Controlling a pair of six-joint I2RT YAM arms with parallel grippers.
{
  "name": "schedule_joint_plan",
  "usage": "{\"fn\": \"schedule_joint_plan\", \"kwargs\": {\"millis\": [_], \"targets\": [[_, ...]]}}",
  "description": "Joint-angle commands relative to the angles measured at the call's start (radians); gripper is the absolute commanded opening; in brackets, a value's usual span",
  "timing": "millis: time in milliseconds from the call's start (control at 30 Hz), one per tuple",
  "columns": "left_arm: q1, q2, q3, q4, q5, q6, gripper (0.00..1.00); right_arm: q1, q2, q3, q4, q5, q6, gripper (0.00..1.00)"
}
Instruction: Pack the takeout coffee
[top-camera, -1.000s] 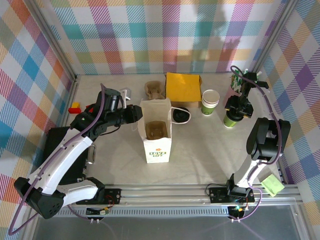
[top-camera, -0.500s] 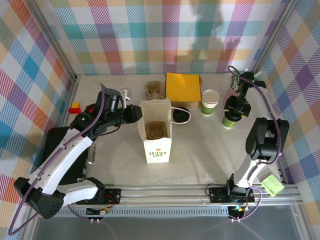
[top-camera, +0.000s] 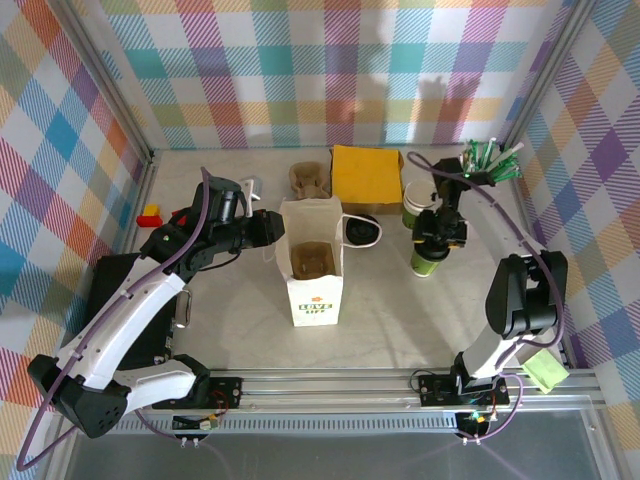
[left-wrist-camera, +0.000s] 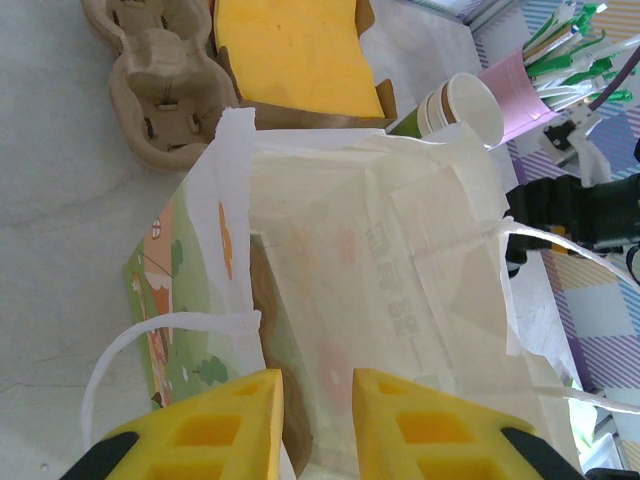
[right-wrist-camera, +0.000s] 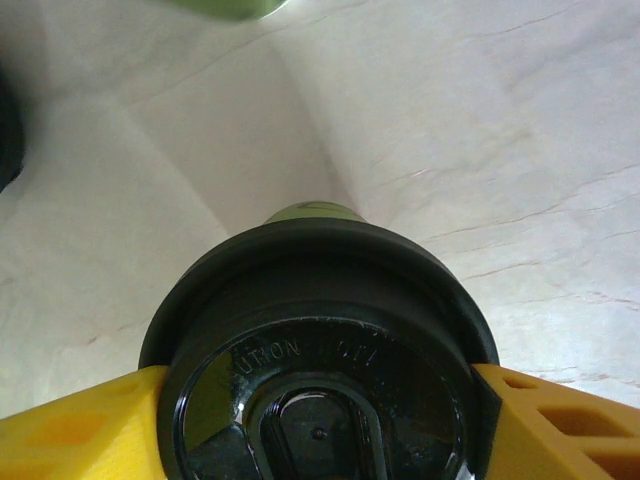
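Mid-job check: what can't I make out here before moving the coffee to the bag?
- Right wrist view: takeout coffee base hidden under its own lid, so contact with the table is unclear.
- Top view: right gripper fingertips hidden beneath its own wrist.
- Left wrist view: paper bag floor hidden by its folded walls; left gripper finger bases cut off by the bottom edge.

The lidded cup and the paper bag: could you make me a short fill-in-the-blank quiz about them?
The right gripper grips the small green-banded paper cup at its round ____ plastic lid. The left gripper hovers by the white paper bag, whose mouth stands ____. The flat square pad behind the bag is ____.
Missing: black; open; yellow.
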Motion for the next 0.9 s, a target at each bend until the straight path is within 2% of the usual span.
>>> {"fn": "schedule_joint_plan", "kwargs": {"millis": [0,333,567,867], "targets": [[0.014,-0.027,0.011,-0.028,-0.016,0.017,0.25,0.068,-0.032,-0.019,-0.052,0.015,0.046,0.69],[0.014,-0.035,0.005,-0.033,-0.016,0.015,0.25,0.205,-0.074,-0.044,-0.052,0.068,0.116,0.77],[0.014,-0.033,0.001,-0.034,-0.017,0.011,0.25,0.228,-0.144,-0.061,-0.043,0.048,0.136,0.84],[0.013,-0.039,-0.004,-0.031,-0.015,0.007,0.24,0.228,-0.196,-0.122,0.002,0.010,0.136,0.87]]}}
